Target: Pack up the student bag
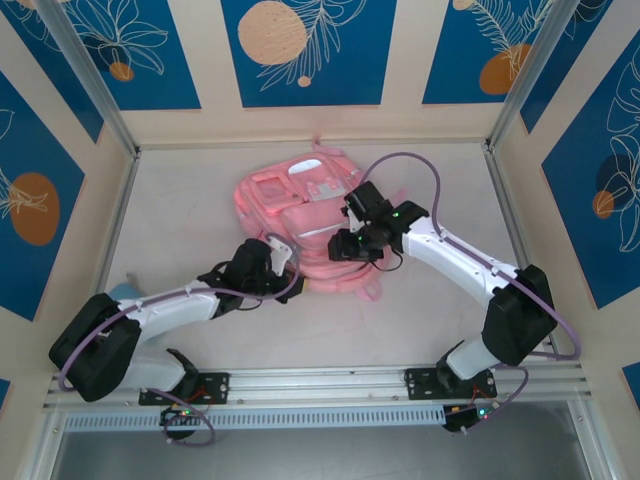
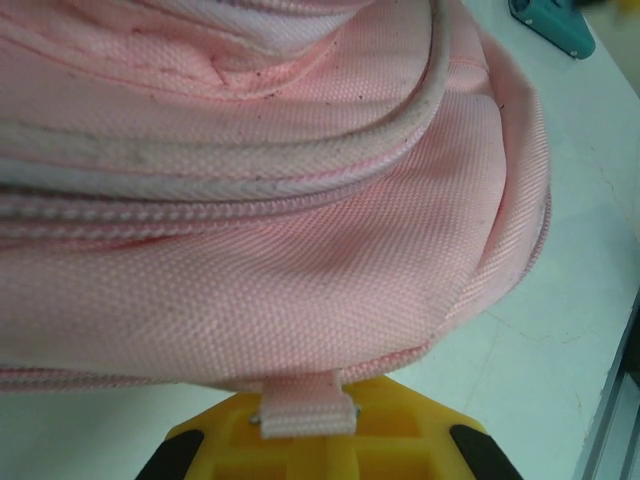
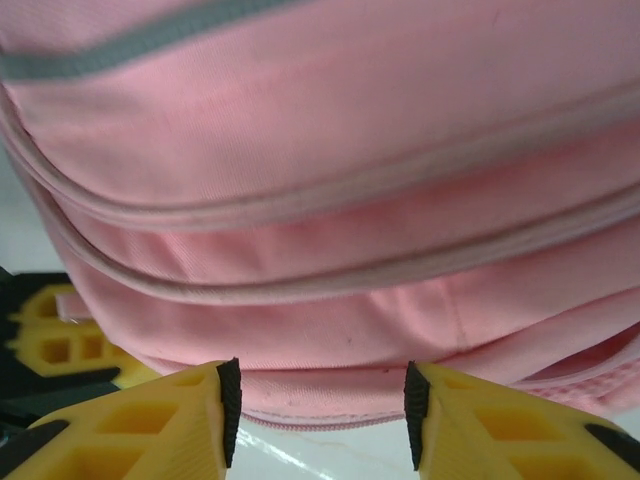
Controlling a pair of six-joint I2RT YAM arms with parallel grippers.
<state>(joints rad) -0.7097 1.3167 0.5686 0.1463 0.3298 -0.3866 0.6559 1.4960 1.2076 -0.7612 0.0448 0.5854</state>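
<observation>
The student bag (image 1: 300,215) lies flat on the white table (image 1: 200,190), pink and soft, and both claws meet it along its near edge.

The left claw (image 1: 283,262) sits at the bag's near-left corner. Its yellow jaws are closed narrow and pinch a short pink webbing tab (image 2: 303,408) that hangs from the bag's lower seam. In the left wrist view the tab runs straight down into the claw, and the bulging side of the bag rises directly above and ahead of it. A whitish piping (image 2: 430,110) curves over the fabric further up. Past the claw to its upper right, a teal object (image 2: 552,22) rests on the table, apart from the bag; what it is cannot be told.

The right claw (image 1: 345,245) is just to the right of the left one, at the same near edge. Its jaws stand about half apart, not wide. The black pads (image 3: 229,410) flank the bag's bottom seam, which lies in the gap between them, and neither pad visibly presses the fabric. It holds nothing. Above this claw the bag shows stacked folds and seams, with a grey reflective strip (image 3: 150,38) across the top. To this claw's left, close by, the other claw's yellow finger shows with the pink tab on it.
</observation>
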